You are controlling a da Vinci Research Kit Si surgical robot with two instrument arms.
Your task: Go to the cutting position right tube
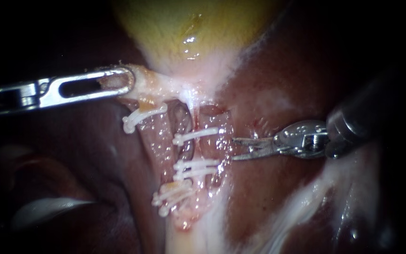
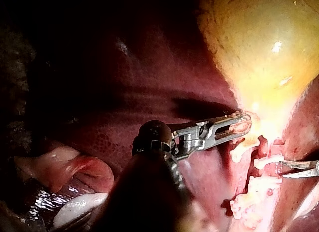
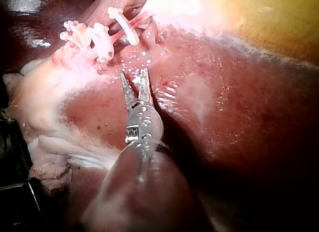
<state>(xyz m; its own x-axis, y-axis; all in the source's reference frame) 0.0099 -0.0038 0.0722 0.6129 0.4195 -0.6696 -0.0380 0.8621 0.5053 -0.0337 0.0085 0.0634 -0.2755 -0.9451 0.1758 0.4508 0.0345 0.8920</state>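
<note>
Close-up of tissue under an endoscope. Nearest, entering from 3 o'clock, my right instrument [image 1: 237, 149] ends in two thin pointed blades with a narrow gap between them, gripping nothing. Its tips lie just beside the right tube [image 1: 211, 150], which stands at 9 o'clock from them, a glistening pink strand running from 12 to 6 o'clock at the scene's centre. White clips [image 1: 196, 135] cross this tube, one towards 12 o'clock of the tips and a pair towards 6 o'clock, leaving a bare stretch level with the blades. The right wrist view shows the gap between the blades plainly; whether they touch the tube cannot be told. Beyond, at 9 o'clock, the left tube [image 1: 158, 141] carries further clips. Farther, from 9 o'clock, my left instrument [image 1: 118, 82] clamps pale tissue at the gallbladder [image 1: 189, 28] neck; the left wrist view shows both jaws pressing it. Dark red liver [image 1: 297, 75] surrounds everything.
</note>
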